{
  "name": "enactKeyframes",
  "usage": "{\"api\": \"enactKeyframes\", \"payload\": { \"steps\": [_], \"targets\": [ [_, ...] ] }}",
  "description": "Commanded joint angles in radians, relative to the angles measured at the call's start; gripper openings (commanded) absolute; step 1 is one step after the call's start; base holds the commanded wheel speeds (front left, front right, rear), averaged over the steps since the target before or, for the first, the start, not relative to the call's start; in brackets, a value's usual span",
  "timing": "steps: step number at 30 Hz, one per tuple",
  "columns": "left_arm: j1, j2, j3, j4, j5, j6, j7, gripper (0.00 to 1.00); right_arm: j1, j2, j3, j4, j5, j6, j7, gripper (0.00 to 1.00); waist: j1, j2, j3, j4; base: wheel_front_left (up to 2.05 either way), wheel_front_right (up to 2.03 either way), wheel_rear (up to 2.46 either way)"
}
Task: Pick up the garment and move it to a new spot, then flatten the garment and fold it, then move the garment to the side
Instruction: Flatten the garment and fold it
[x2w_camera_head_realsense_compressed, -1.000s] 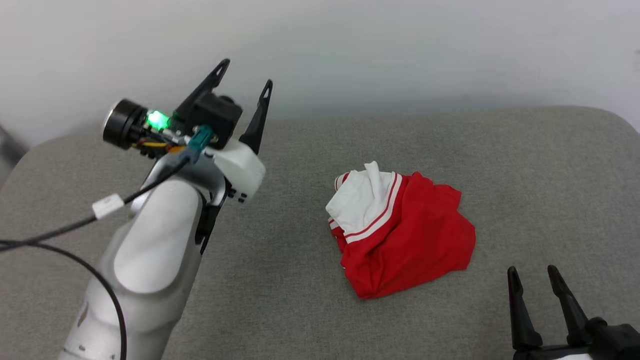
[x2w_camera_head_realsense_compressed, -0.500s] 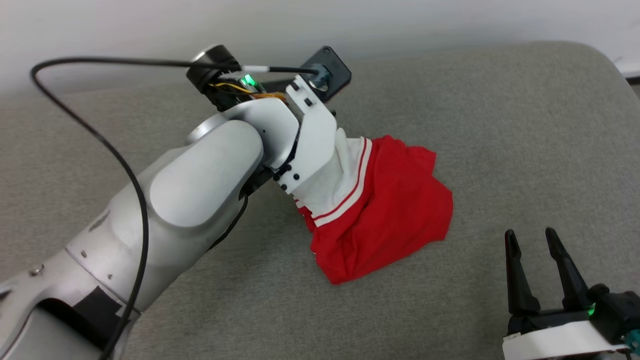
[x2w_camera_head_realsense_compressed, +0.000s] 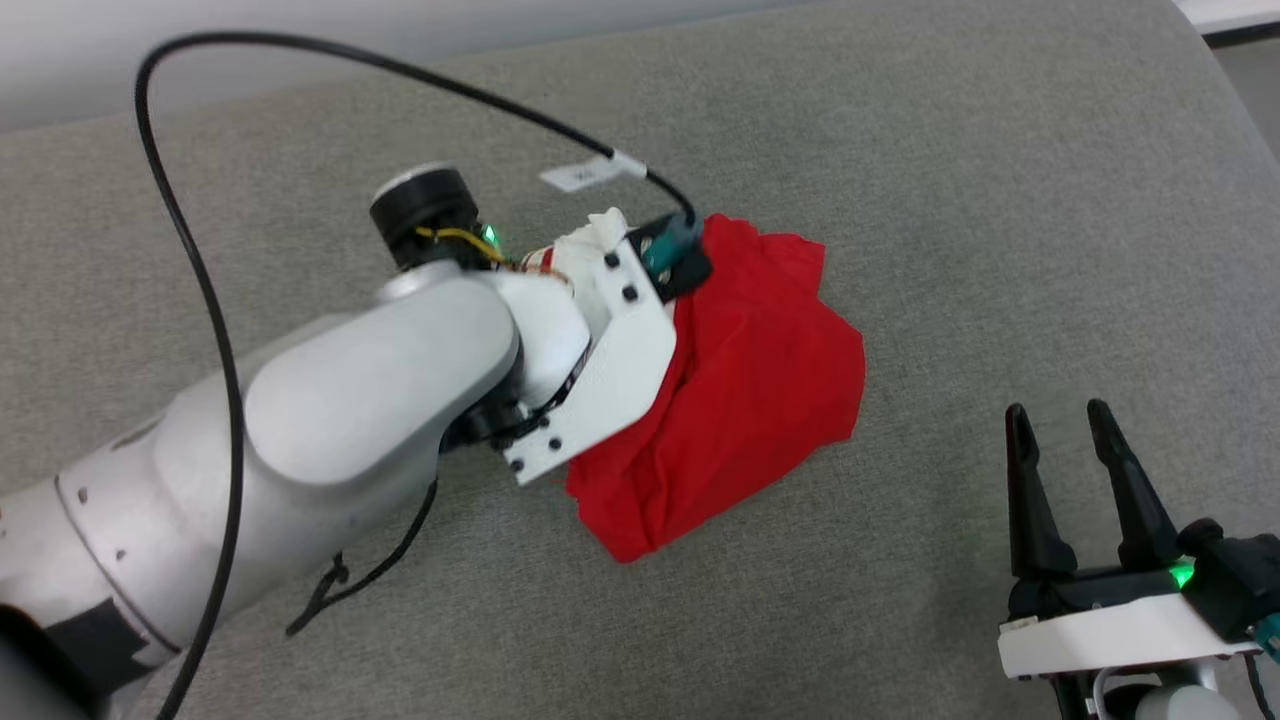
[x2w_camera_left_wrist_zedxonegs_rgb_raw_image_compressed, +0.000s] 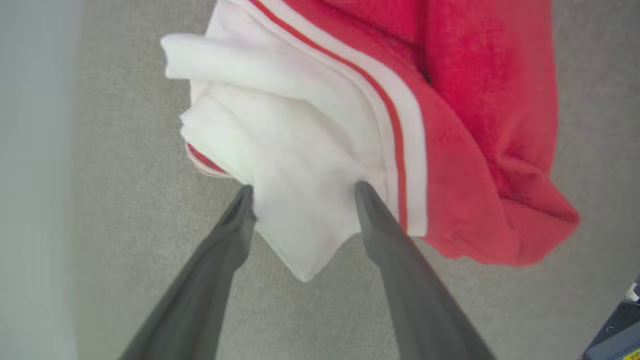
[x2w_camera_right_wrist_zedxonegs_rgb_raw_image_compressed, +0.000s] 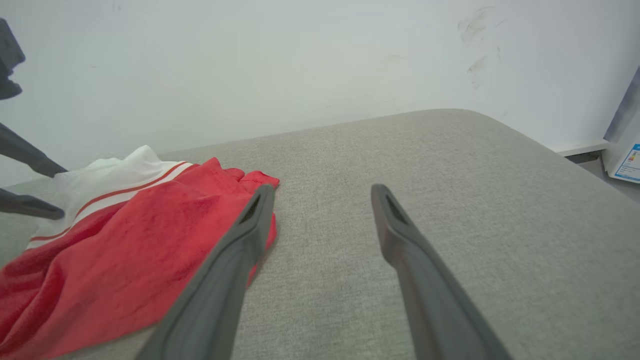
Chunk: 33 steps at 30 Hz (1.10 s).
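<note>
The garment (x2w_camera_head_realsense_compressed: 760, 380) lies crumpled on the grey cushion, red with a white sleeve and striped trim. In the left wrist view my left gripper (x2w_camera_left_wrist_zedxonegs_rgb_raw_image_compressed: 300, 192) is open, its two fingertips on either side of the white sleeve (x2w_camera_left_wrist_zedxonegs_rgb_raw_image_compressed: 300, 145), down at the cloth. In the head view the left wrist (x2w_camera_head_realsense_compressed: 600, 370) covers the garment's left part and hides the fingers. The right wrist view shows the garment (x2w_camera_right_wrist_zedxonegs_rgb_raw_image_compressed: 125, 240) with the left gripper (x2w_camera_right_wrist_zedxonegs_rgb_raw_image_compressed: 59, 193) at its white end. My right gripper (x2w_camera_head_realsense_compressed: 1056, 412) stands open and holds nothing, to the right of the garment, also seen as the right gripper (x2w_camera_right_wrist_zedxonegs_rgb_raw_image_compressed: 322, 190).
The grey padded surface (x2w_camera_head_realsense_compressed: 950, 180) rounds off at its far right corner. A pale wall (x2w_camera_right_wrist_zedxonegs_rgb_raw_image_compressed: 300, 60) runs behind it. A black cable (x2w_camera_head_realsense_compressed: 200, 280) loops over the left arm. A white box (x2w_camera_right_wrist_zedxonegs_rgb_raw_image_compressed: 625, 160) stands on the floor beyond the right edge.
The head camera has tilted down. My left arm has swung from a raised pose at the left down onto the garment's white sleeve. Both grippers stay open.
</note>
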Motion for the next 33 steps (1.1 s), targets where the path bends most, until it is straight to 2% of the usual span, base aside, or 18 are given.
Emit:
{"api": "enactKeyframes", "payload": {
  "steps": [1,7,19,20,21,23,26,30,33],
  "targets": [
    [0.023,0.019,0.002,-0.022,0.006,0.001,0.033,1.0,-0.02,0.001,0.002,-0.003,0.009,0.0,-0.002,1.0,-0.0002,0.0,0.018,-0.014,0.0,0.0,0.0],
    [0.085,0.065,0.001,-0.08,0.024,0.001,0.096,1.0,-0.039,0.001,0.003,-0.004,0.015,0.0,-0.002,1.0,-0.0002,0.0,0.051,-0.029,0.0,0.0,0.0],
    [0.058,0.062,0.001,-0.046,0.081,0.001,-0.009,1.0,-0.055,0.001,0.002,-0.008,0.013,0.0,-0.002,1.0,-0.0002,0.0,0.082,-0.032,0.0,0.0,0.0],
    [0.054,0.061,0.001,-0.043,0.084,0.001,-0.018,0.56,-0.056,0.001,0.002,-0.008,0.013,0.0,-0.002,1.0,-0.0002,0.0,0.083,-0.031,0.0,0.0,0.0],
    [0.049,0.06,0.001,-0.042,0.09,0.001,-0.024,0.0,-0.057,0.001,0.003,-0.008,0.012,0.0,-0.002,1.0,-0.0002,0.0,0.083,-0.031,0.0,0.0,0.0],
    [0.049,0.06,0.001,-0.048,0.094,0.001,-0.024,0.0,-0.057,0.001,0.004,-0.006,0.01,0.0,-0.002,1.0,-0.0002,0.0,0.081,-0.03,0.0,0.0,0.0],
    [0.035,0.063,0.001,-0.038,0.083,0.001,-0.081,0.0,-0.045,0.001,-0.004,-0.003,0.003,0.0,-0.002,1.0,-0.0002,0.0,0.067,-0.018,0.0,0.0,0.0],
    [0.046,0.07,0.001,-0.004,0.058,0.001,-0.208,0.0,-0.015,0.001,-0.008,0.006,-0.012,0.0,-0.002,1.0,-0.0002,0.0,0.022,0.024,0.0,0.0,0.0],
    [0.082,0.104,0.0,0.023,0.037,0.001,-0.307,0.0,0.008,0.001,-0.011,0.011,-0.026,0.0,-0.002,1.0,-0.0002,0.0,-0.026,0.063,0.0,0.0,0.0]
  ]
}}
